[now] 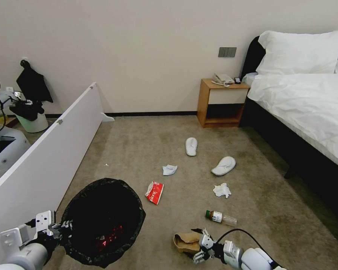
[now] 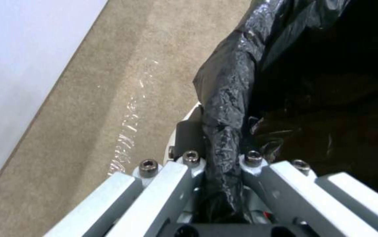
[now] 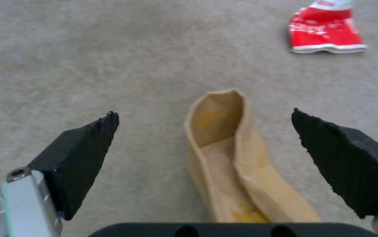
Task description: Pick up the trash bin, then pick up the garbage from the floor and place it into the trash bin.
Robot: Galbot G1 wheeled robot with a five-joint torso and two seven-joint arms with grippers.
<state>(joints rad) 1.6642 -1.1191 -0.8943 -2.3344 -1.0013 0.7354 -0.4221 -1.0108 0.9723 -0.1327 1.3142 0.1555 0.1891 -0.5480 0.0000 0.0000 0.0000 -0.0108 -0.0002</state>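
The trash bin point(image 1: 101, 183), lined with a crinkly black bag, sits at my lower left with something red point(image 1: 109, 236) glinting inside. My left gripper point(image 1: 63, 227) is shut on its near rim; the left wrist view shows the bag-covered rim point(image 2: 226, 125) pinched between the jaws of the left gripper point(image 2: 221, 164). My right gripper point(image 1: 199, 245) is open low over the carpet, its fingers point(image 3: 88, 144) either side of the brown cardboard scrap point(image 3: 224, 148), not touching it. Also on the carpet are a red-and-white wrapper point(image 1: 154, 192), a small bottle point(image 1: 221, 217), two tissues point(image 1: 169, 170) point(image 1: 222, 190) and two white slippers point(image 1: 191, 146) point(image 1: 224, 165).
A long white board point(image 1: 45, 157) runs along my left, close to the bin. A bed point(image 1: 308, 108) fills the right side, with a wooden nightstand point(image 1: 221, 101) against the far wall. Behind the board stand another bin point(image 1: 32, 122) and a white machine point(image 1: 3, 144).
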